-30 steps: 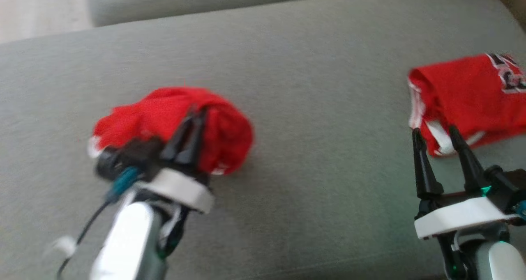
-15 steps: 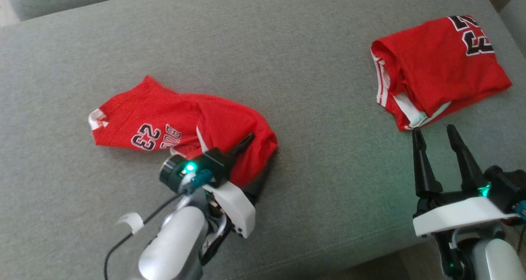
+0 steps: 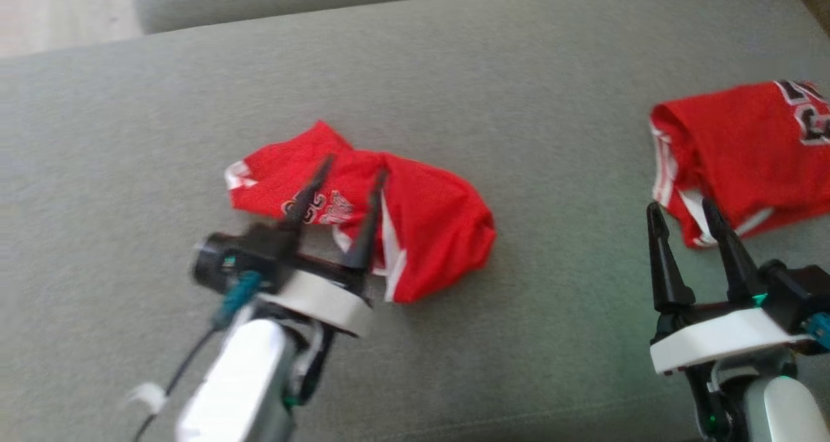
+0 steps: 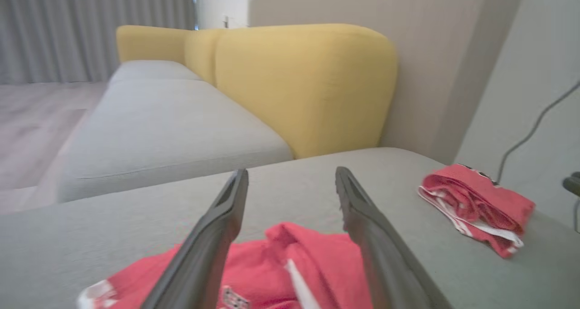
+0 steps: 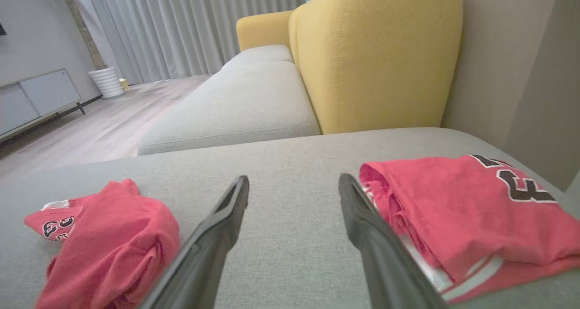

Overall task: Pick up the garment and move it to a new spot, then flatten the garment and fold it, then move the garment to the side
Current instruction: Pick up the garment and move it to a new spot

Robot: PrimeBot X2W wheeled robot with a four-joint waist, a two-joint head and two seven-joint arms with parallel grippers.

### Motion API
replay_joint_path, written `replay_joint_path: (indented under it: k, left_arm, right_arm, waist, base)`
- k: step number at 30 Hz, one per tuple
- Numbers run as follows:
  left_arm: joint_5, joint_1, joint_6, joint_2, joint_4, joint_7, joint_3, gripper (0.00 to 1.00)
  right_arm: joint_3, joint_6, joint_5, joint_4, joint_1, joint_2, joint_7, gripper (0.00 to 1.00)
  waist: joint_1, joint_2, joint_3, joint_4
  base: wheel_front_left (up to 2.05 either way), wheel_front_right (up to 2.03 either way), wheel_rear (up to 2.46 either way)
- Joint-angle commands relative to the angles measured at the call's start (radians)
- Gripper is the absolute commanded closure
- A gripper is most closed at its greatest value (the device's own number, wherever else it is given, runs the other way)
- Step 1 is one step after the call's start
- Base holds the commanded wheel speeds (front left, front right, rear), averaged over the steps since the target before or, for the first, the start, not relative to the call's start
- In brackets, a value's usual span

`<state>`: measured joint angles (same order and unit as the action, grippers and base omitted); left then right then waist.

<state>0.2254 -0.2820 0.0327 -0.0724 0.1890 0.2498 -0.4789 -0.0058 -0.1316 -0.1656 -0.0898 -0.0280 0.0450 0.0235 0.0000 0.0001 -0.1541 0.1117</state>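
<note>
The grey sofa cushion (image 3: 454,72) spans the whole work area, with a yellow backrest (image 4: 308,82) rising beyond its far edge. The head camera has shifted between pictures, so the cushion's changed framing is no move of the things on it.

At the far right of the cushion lies a folded red jersey (image 3: 746,144) with white trim along its left edge, lying as it did a second ago.

The garment (image 3: 428,221), a red jersey with a printed number and white stripes, lies crumpled on the cushion left of centre, well apart from the folded one. A second ago it was a tight bunch pinched in the left fingers; now it rests loose on the cushion, one corner spread toward the far left and a rounded hump at its right end.

The left gripper (image 3: 355,166) has let go: its fingers, pressed together a second ago, now stand wide apart above the garment with nothing pinched between them.

The right gripper (image 3: 679,206) is as before, fingers apart and empty, tips just at the near-left corner of the folded jersey.
</note>
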Motion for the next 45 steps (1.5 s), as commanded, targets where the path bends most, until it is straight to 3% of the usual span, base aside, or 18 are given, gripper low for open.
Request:
replay_joint_path:
  k: [1,6,12,23,45]
  left_arm:
    - [0.004,-0.012,0.023,-0.024,-0.051,0.011,0.067,0.0]
    - [0.008,0.034,0.079,-0.068,-0.106,0.012,0.182,0.0]
    - [0.033,0.115,0.083,-0.12,-0.107,0.012,0.251,0.0]
    - [0.047,0.215,0.06,-0.164,-0.132,-0.025,0.231,0.0]
    - [0.058,0.321,0.088,-0.177,-0.217,-0.059,0.206,0.0]
  right_arm:
    - [0.022,0.001,0.012,-0.043,0.029,0.005,0.006,0.0]
    - [0.03,0.001,0.029,-0.049,0.027,0.005,0.019,0.0]
    - [0.041,0.001,0.048,-0.051,0.023,0.005,0.03,0.0]
    - [0.038,0.001,0.069,-0.044,-0.02,0.005,0.044,0.0]
    - [0.009,0.001,0.039,-0.066,-0.082,0.005,0.059,0.0]
  waist:
    - [0.0,-0.0001,0.021,-0.044]
    - [0.0,-0.0001,0.038,-0.1]
    - [0.0,-0.0001,0.062,-0.139]
    - [0.0,-0.0001,0.116,-0.151]
    - [0.0,-0.0001,0.172,-0.139]
  base:
    - [0.0,0.0,0.0]
    - [0.0,0.0,0.0]
    - [0.0,0.0,0.0]
    - [0.0,0.0,0.0]
    - [0.0,0.0,0.0]
